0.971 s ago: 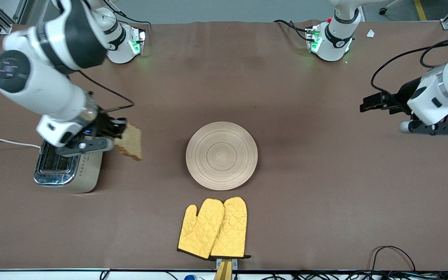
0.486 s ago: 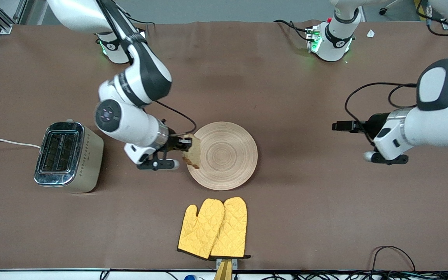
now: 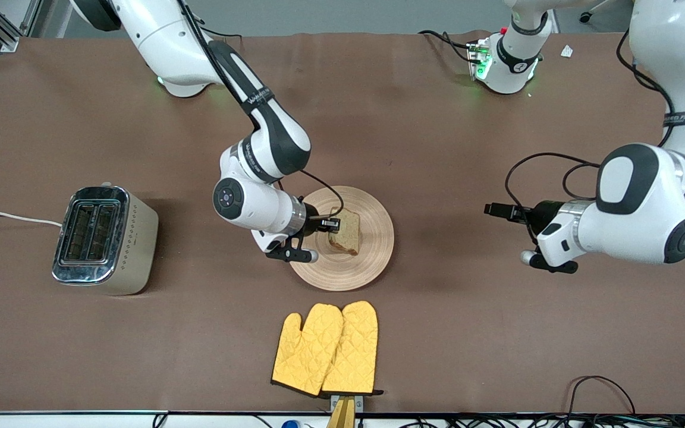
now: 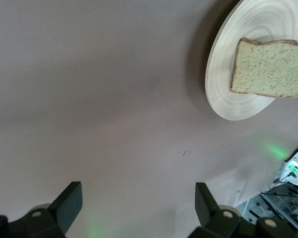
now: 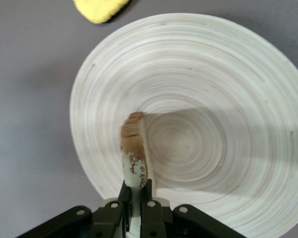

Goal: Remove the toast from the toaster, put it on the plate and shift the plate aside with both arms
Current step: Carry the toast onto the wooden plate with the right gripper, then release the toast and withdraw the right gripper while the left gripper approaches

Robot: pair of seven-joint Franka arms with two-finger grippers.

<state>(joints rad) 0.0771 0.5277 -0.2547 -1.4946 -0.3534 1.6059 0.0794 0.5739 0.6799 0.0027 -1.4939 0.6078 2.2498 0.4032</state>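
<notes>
The toast (image 3: pixel 344 232) is pinched by one edge in my right gripper (image 3: pixel 332 224), which is shut on it. The slice stands on edge over the middle of the pale wooden plate (image 3: pixel 375 241); I cannot tell whether it touches the plate. The right wrist view shows the slice edge-on (image 5: pixel 134 148) between the jaws of the right gripper (image 5: pixel 137 191), above the plate (image 5: pixel 213 74). My left gripper (image 3: pixel 491 209) is open and empty, high over bare table toward the left arm's end, beside the plate. The left wrist view shows this gripper (image 4: pixel 139 198), the toast (image 4: pixel 268 67) and the plate (image 4: pixel 228 94).
A silver toaster (image 3: pixel 104 238) with a white cord (image 3: pixel 3 216) stands toward the right arm's end. A pair of yellow oven mitts (image 3: pixel 327 348) lies nearer the front camera than the plate; one mitt tip shows in the right wrist view (image 5: pixel 99 7).
My right arm has carried the toast from beside the toaster to over the middle of the plate. My left arm has swung in toward the plate.
</notes>
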